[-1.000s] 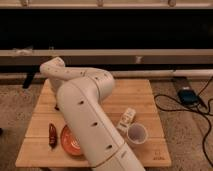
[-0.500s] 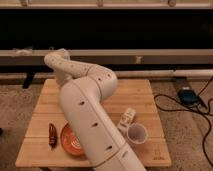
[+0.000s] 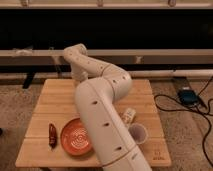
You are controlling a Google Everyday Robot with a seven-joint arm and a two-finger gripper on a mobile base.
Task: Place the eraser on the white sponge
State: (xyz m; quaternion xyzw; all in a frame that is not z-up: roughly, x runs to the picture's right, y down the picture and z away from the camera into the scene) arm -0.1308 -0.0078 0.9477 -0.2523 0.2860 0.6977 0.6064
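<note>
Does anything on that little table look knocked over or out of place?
The white bottle seems to lie on its side, next to the upright white cup. Nothing looks spilled; the orange plate sits flat. The gripper is low over the far side of the table.

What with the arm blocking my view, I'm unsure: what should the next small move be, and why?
Probably a slight move to the right by the gripper, which points down over the far side of the table. Neither eraser nor sponge shows. The arm hides the table's middle, so they may lie behind it. Going gently seems wise, since contact can't be seen.
</note>
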